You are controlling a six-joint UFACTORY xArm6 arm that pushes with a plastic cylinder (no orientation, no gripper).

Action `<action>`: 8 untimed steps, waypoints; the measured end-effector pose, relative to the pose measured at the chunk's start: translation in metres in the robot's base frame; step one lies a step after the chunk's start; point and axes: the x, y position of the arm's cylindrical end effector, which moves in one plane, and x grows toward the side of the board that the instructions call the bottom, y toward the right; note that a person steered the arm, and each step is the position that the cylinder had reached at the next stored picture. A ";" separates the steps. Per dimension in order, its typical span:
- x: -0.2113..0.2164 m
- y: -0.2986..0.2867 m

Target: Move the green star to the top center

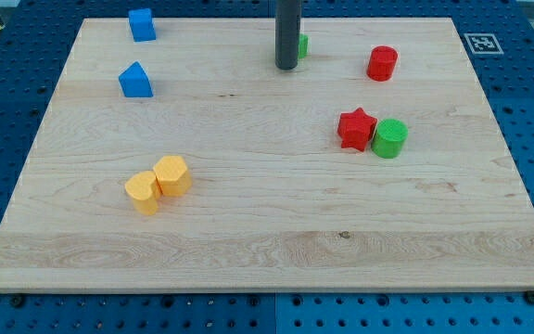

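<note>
The green star [302, 45] lies near the view's top centre on the wooden board [267, 232]. Only a sliver of it shows, at the right of the dark rod. My tip [286, 66] rests on the board just left of and in front of the star, hiding most of it; I cannot tell whether they touch.
A red cylinder [382, 63] stands at the top right. A red star [356, 128] touches a green cylinder [389, 138] at the right. Two blue blocks [141, 24] [135, 81] sit at the top left. A yellow heart [142, 192] touches a yellow hexagon [172, 174] at the lower left.
</note>
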 end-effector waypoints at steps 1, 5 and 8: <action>0.000 0.018; -0.036 0.030; -0.042 0.004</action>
